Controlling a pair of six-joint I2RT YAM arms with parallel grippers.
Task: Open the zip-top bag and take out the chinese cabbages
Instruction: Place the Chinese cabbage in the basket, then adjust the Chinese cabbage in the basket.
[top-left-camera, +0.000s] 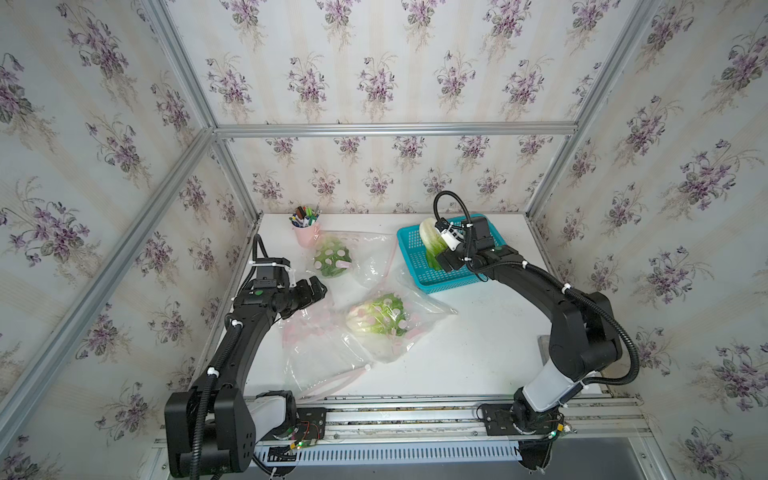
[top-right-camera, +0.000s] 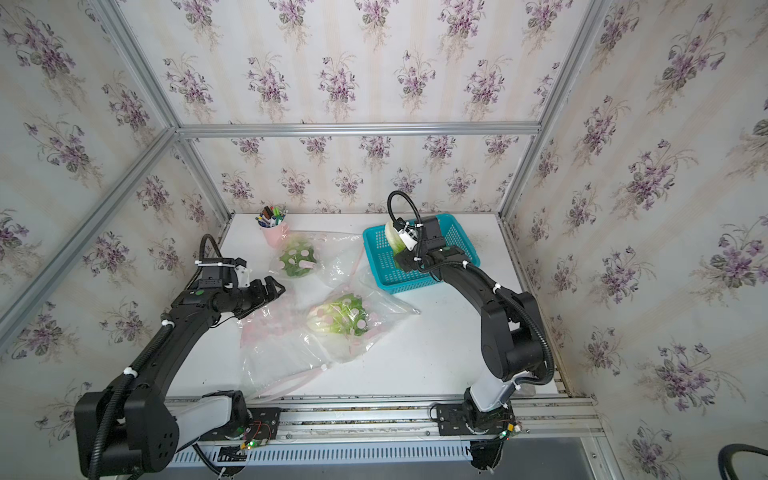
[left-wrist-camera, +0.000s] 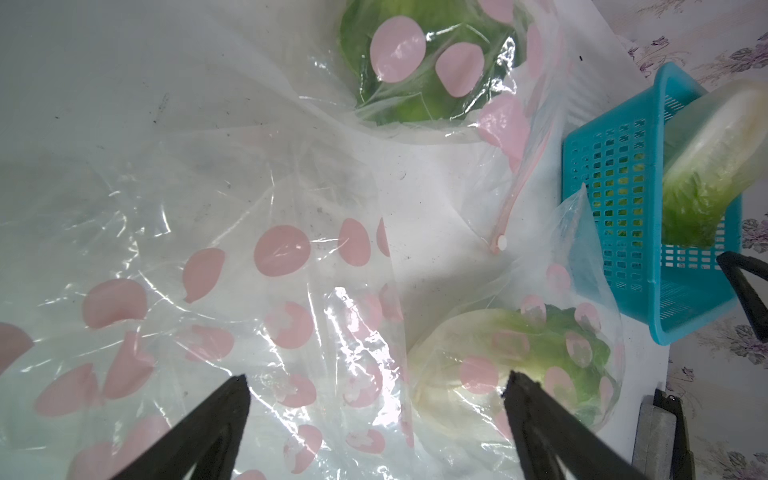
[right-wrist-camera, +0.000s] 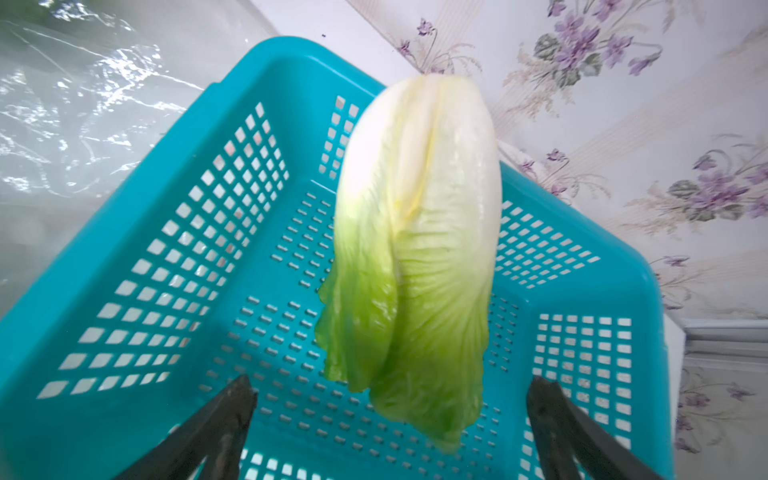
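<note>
Starting at the left side, the left gripper (top-left-camera: 318, 287) hovers low over a flat, empty zip-top bag (top-left-camera: 316, 347) printed with pink dots. The left wrist view shows its fingers (left-wrist-camera: 224, 411) spread wide, with that plastic and a bagged cabbage beneath them. Behind it, near the back wall, a pink cup (top-left-camera: 306, 236) holds pens. Just beside the cup lies the far bag (top-left-camera: 365, 253), also dotted, and the far cabbage (top-left-camera: 332, 259) sits inside it, green leaves showing. Nearer the middle of the white table (top-left-camera: 478, 345), the middle bag (top-left-camera: 415, 328) encloses the middle cabbage (top-left-camera: 376, 319), whitish base toward the left arm. To the right stands a teal basket (top-left-camera: 457, 283). The loose cabbage (right-wrist-camera: 415, 249) is inside it, out of any bag, tilted with its white base up at the far rim and its green leaves down. Whether the leaves rest on the basket floor is hard to judge. The right gripper (right-wrist-camera: 390, 392) sits at the leafy end, fingers (right-wrist-camera: 557, 415) wide apart and clear of the cabbage.
</note>
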